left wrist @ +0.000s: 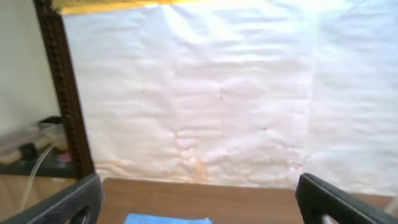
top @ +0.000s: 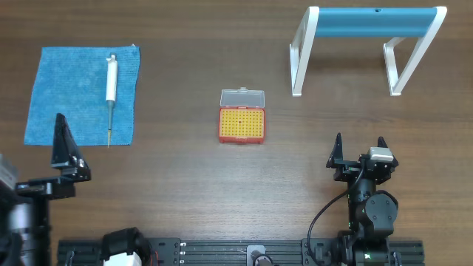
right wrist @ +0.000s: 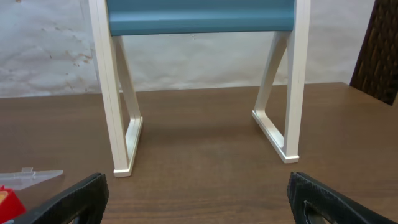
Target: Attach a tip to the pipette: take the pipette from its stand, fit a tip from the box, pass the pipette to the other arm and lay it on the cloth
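The cloth [left wrist: 168, 219] gets chopped off by the left wrist view's edge, just a blue sliver showing. Same for the tip box [right wrist: 7, 200] in the right wrist view: only a red corner and part of its clear lid. From above, its tips [top: 242, 124] are too tiny to count.

A dark wood-grain counter [top: 185, 192] is running up to a wrinkled white sheet [left wrist: 217, 93] hanging as a backdrop, a dark perforated post [left wrist: 65, 93] standing beside it
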`<state>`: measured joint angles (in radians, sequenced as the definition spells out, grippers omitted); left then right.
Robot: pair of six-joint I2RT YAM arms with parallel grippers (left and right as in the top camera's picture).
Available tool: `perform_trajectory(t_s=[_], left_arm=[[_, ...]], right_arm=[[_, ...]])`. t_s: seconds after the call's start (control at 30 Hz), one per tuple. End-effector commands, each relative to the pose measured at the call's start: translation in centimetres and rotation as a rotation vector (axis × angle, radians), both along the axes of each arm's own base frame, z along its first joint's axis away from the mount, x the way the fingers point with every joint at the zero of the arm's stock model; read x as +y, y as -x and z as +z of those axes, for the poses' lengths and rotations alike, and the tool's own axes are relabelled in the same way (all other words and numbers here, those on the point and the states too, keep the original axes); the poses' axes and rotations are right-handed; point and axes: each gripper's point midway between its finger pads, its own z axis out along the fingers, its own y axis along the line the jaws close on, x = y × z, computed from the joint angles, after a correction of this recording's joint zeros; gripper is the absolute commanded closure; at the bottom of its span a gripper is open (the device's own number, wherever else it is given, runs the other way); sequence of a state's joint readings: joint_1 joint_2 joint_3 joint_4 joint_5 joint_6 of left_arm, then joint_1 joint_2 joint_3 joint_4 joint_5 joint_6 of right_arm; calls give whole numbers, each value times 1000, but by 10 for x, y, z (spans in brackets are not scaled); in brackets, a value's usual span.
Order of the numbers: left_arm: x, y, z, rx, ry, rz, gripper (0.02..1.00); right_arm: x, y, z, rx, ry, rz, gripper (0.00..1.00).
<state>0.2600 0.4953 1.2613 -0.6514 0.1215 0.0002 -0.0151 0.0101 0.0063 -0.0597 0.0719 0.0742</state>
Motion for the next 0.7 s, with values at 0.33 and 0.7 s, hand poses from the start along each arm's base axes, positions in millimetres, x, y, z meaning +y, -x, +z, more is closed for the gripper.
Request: perform_trajectory(t_s=[0.33, 0.7], left_arm=[[-22, -35, -98, -270, 64, -184, 20], [-25, -62, -168, -246, 79, -208, 20]], right_arm=[[0, 0, -2, 4, -12, -2, 58], [0, 0, -2, 4, -12, -2, 58]])
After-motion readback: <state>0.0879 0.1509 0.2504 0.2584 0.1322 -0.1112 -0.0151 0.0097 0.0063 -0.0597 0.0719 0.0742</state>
